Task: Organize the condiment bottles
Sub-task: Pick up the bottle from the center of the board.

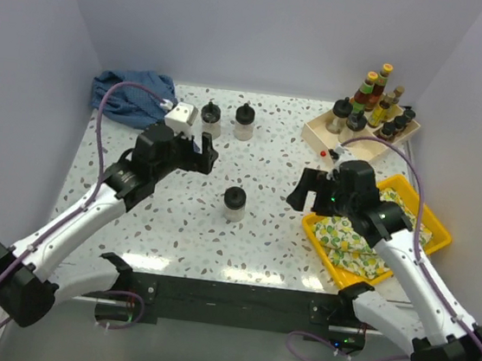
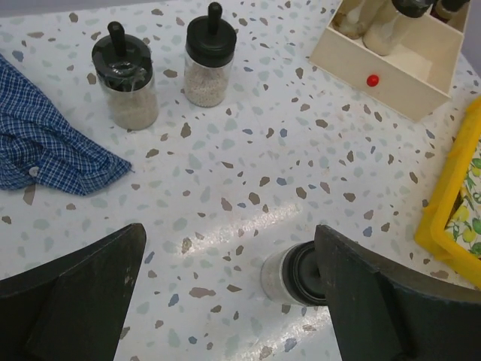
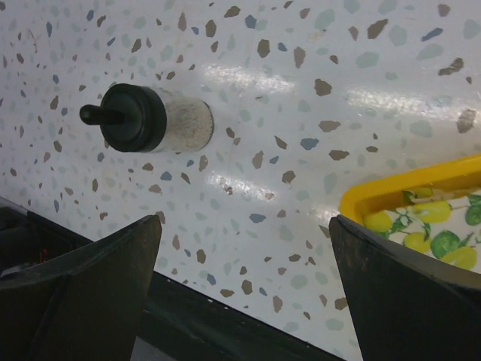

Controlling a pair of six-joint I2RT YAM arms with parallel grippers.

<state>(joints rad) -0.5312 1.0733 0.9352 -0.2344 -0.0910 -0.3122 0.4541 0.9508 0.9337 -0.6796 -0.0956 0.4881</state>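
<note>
Claws first: both are hanging wide open and carrying nothing. I am watching the left claw (image 1: 207,152) hovering over the speckled table (image 1: 174,234), and the right claw (image 1: 309,194) hovering just beside the yellow tray (image 3: 398,186).

Nearest to me, between the two, a lone jar (image 1: 235,203) is standing upright on bare tabletop, touching neither claw. The left wrist camera is catching it partly hidden behind one finger. It is squat and clear, packed with pale grains, and wearing a black lid with a thin knob on top. I am judging it to be light and rigid but smooth-walled, so likely slippery. I would be closing on the round body just below the lid, not on the knob, which looks too thin to hold steady.

To the right, the yellow tray is holding a soft lemon-print cloth (image 1: 352,241). Further out, a pair of jars (image 1: 245,122) of the same kind is standing side by side, slightly apart, with a crumpled blue checked cloth (image 1: 133,94) lying to their left.

Farthest off, in the right corner, a beige divided tray (image 2: 398,79) is holding the other bottles (image 1: 373,95): slim tall ones with yellow and tan caps at the back, short dark-lidded ones in front. The slim ones are looking top-heavy to me, so I would be gripping them around the body and moving gently.
</note>
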